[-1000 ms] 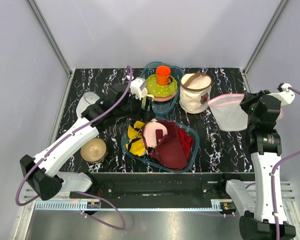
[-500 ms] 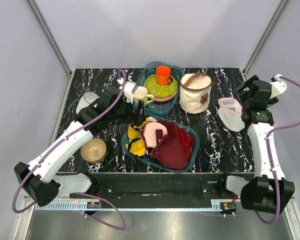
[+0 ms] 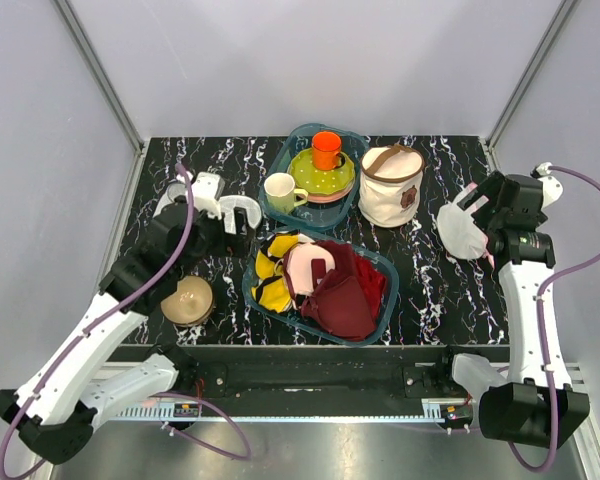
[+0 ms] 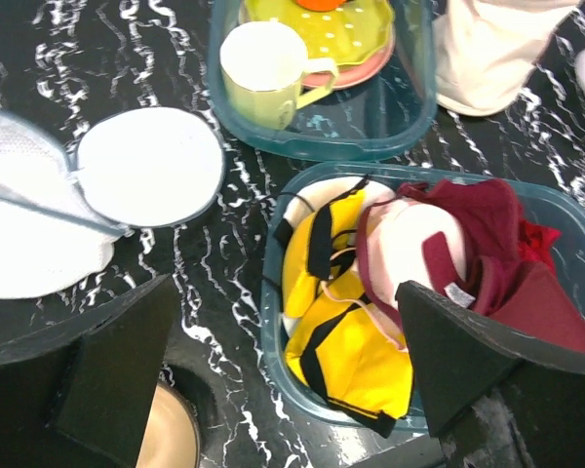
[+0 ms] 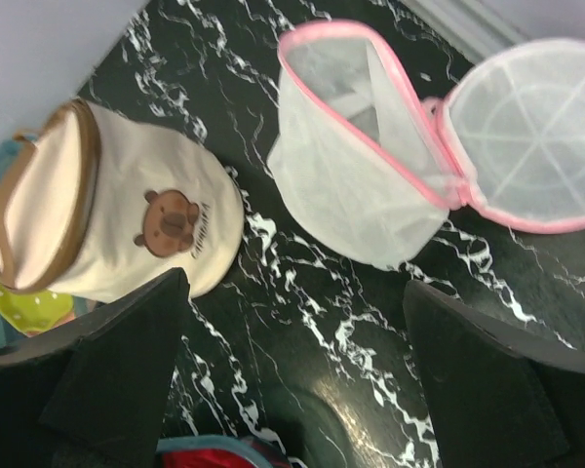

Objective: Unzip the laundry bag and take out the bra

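Note:
The laundry bag (image 5: pixel 356 166) lies unzipped on the black table, its pink-trimmed lid (image 5: pixel 536 136) flopped open beside it. From above, the laundry bag (image 3: pixel 458 232) shows at the right, partly under my right arm. My right gripper (image 5: pixel 297 380) hovers well above it, open and empty; from above the right gripper (image 3: pixel 477 222) is over the bag's edge. The pale pink bra (image 3: pixel 302 268) rests in the near teal bin (image 3: pixel 380 262) among red cloth. My left gripper (image 4: pixel 283 390) is open and empty, left of the bra (image 4: pixel 405 244).
A cream basket (image 3: pixel 390 185) stands left of the bag. The back teal tray (image 3: pixel 352 205) holds a cream cup (image 3: pixel 280 190), plates and an orange cup. A plain white mesh pouch (image 4: pixel 29 224) and disc (image 4: pixel 151 166) lie at left, a tan bowl (image 3: pixel 187 300) nearer.
My right gripper opened and let go of the laundry bag, which dropped onto the table. My left arm pulled back to the left, uncovering the cream cup.

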Controlling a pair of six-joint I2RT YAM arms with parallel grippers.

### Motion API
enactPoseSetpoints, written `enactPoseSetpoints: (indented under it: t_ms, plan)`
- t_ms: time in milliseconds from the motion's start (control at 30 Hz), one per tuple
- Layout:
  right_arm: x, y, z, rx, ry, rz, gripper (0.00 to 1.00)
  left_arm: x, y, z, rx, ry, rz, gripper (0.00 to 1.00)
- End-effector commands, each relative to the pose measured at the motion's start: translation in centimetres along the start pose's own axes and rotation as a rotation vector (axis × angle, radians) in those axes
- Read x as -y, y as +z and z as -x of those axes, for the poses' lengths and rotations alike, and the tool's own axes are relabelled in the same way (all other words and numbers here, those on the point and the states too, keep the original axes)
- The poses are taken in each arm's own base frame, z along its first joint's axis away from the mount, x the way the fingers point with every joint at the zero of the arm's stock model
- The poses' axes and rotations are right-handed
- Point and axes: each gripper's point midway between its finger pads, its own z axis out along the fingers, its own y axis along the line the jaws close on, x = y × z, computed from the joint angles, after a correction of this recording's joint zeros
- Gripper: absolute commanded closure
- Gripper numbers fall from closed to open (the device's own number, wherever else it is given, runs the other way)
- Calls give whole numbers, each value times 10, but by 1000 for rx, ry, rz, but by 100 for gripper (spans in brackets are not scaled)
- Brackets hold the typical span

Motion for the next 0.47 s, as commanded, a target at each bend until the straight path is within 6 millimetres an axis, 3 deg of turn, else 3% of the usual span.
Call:
enactPoseSetpoints:
  t_ms: [0,133,433]
  plan:
    - [10,-2,-28,-97,-7,-18,0,-32,-6,17,196,-71,153,1]
    - [13,1,-31,-101,-2,-28,0,-44,-16,20,233,-117,212,1]
    - [17,8,-40,-117,11,-48,0,-35,-7,12,163,-103,179,1]
